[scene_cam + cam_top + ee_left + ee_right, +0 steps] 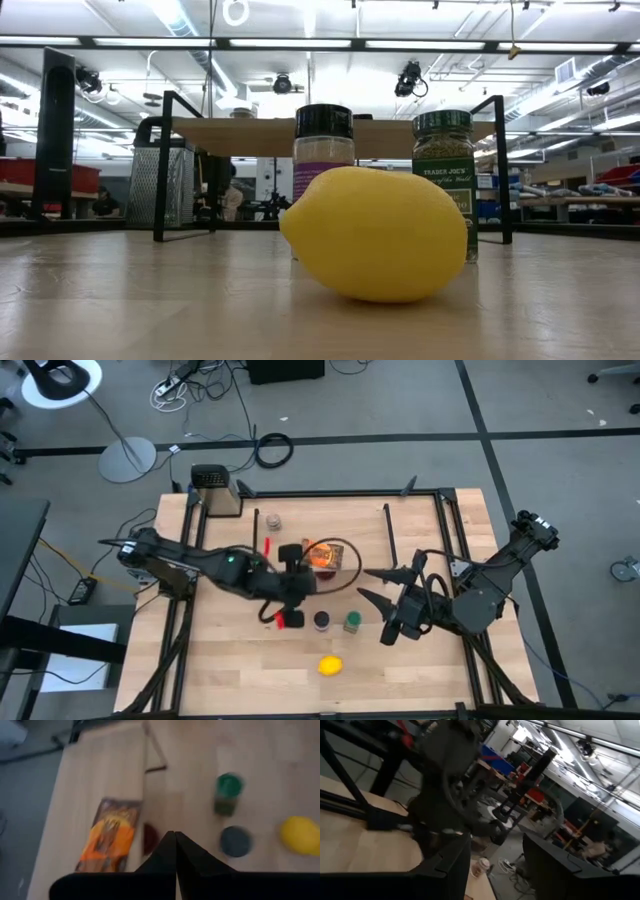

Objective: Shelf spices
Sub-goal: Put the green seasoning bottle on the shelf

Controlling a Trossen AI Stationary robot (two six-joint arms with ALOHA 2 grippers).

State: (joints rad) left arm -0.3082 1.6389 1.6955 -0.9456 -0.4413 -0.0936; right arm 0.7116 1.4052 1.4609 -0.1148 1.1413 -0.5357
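The shelf (pixel 365 535) stands at mid-table, and its wooden top (pixel 240 137) shows in the low view too. On that top lie the orange packet (pixel 322 555) (pixel 107 837) and the pale beige jar (pixel 272 520). The purple jar with black lid (pixel 321 621) (pixel 323 140) and the green jar (pixel 352 622) (pixel 227 792) stand upright on the table in front of the shelf. My left gripper (pixel 298 600) (pixel 175 842) hovers shut above the shelf's near edge, beside the packet, and holds nothing. My right gripper (pixel 378 587) (pixel 497 865) is open, to the right of the jars.
A yellow lemon (pixel 330 665) (pixel 375 235) lies near the table's front edge. A small dark red round object (pixel 150 839) sits by the packet at the shelf's edge. A metal grater (pixel 215 490) stands at the far left corner. Black frame rails (pixel 445 520) border the table.
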